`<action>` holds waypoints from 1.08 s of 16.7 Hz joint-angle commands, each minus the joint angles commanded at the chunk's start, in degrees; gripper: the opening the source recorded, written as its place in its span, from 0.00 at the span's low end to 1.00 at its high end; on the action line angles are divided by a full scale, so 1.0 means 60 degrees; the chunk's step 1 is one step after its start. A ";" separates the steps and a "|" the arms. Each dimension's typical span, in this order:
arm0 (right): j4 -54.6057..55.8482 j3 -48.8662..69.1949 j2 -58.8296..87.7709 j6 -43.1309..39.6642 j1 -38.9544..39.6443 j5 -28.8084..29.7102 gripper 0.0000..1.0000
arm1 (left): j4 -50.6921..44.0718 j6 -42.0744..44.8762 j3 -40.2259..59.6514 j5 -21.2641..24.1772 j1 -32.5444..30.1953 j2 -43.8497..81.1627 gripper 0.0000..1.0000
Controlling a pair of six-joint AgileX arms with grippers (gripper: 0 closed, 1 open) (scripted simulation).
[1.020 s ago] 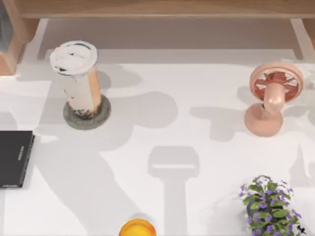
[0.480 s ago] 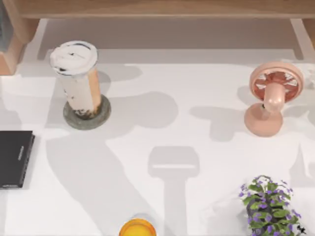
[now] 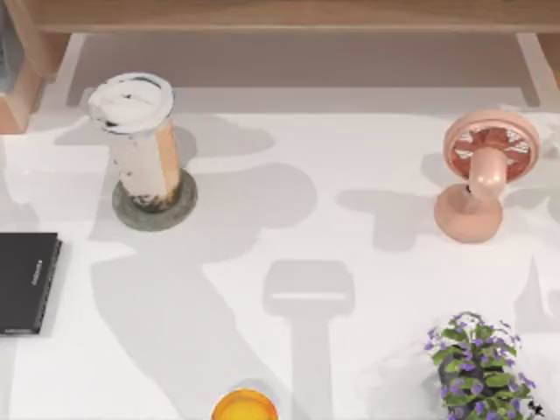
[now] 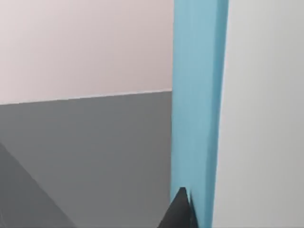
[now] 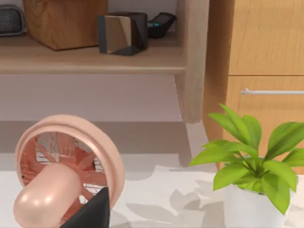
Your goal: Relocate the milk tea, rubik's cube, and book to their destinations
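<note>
Top view: the milk tea (image 3: 140,144), a tall clear plastic cup with a white domed lid, holds a creamy tan-orange drink with dark pearls at its bottom; it stands upright on a round grey-green coaster (image 3: 179,210) at the table's left rear. A flat black rectangular slab (image 3: 26,282) lies at the left edge, well apart from the cup. A salmon-pink desk fan (image 3: 486,171) stands at the right rear on the white table (image 3: 350,175). A dark pot of purple-flowered greenery (image 3: 477,367) sits at the front right corner. A short orange-yellow round thing (image 3: 244,406) is cut by the front edge. A pale wooden shelf unit (image 3: 262,16) runs along the back. Left wrist view: the book (image 4: 197,104), light-blue cover beside white page edges, stands upright before my left gripper (image 4: 183,211), whose dark fingertip rests against the cover; I cannot tell whether the fingers are apart or clamped on it. Right wrist view: my right gripper (image 5: 92,213) shows one dark fingertip just beside the pink fan (image 5: 61,171); its state I cannot tell. A white pot (image 5: 256,204) holds a bright green leafy plant (image 5: 247,152). The wooden shelf (image 5: 90,59) carries a wooden box (image 5: 64,21) and a small black stand (image 5: 122,32).
</note>
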 joint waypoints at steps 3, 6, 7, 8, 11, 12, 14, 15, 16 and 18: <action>0.0000 0.0000 0.0000 0.0000 0.0000 0.0000 1.00 | 0.0146 0.1671 -0.0914 0.0051 0.0258 -0.1082 0.00; 0.0000 0.0000 0.0000 0.0000 0.0000 0.0000 1.00 | 0.0371 0.4117 -0.2206 0.0181 0.0692 -0.2353 0.00; 0.0000 0.0000 0.0000 0.0000 0.0000 0.0000 1.00 | 0.0452 0.5106 -0.2671 0.0245 0.0829 -0.2715 0.00; 0.0000 0.0000 0.0000 0.0000 0.0000 0.0000 1.00 | 0.0534 0.6173 -0.3147 0.0317 0.0965 -0.3074 0.00; 0.0000 0.0000 0.0000 0.0000 0.0000 0.0000 1.00 | 0.0664 0.9621 -0.4822 0.0527 0.1333 -0.3914 0.00; 0.0000 0.0000 0.0000 0.0000 0.0000 0.0000 1.00 | 0.0678 1.0689 -0.5485 0.0598 0.1457 -0.4150 0.00; 0.0000 0.0000 0.0000 0.0000 0.0000 0.0000 1.00 | 0.0694 1.2587 -0.6928 0.0745 0.1700 -0.4685 0.00; 0.0000 0.0000 0.0000 0.0000 0.0000 0.0000 1.00 | 0.0689 1.3412 -0.7698 0.0815 0.1795 -0.4958 0.00; 0.0000 0.0000 0.0000 0.0000 0.0000 0.0000 1.00 | 0.0674 1.4156 -0.8458 0.0885 0.1873 -0.5218 0.00; 0.0000 0.0000 0.0000 0.0000 0.0000 0.0000 1.00 | 0.0641 1.5388 -0.9839 0.1030 0.2011 -0.5617 0.00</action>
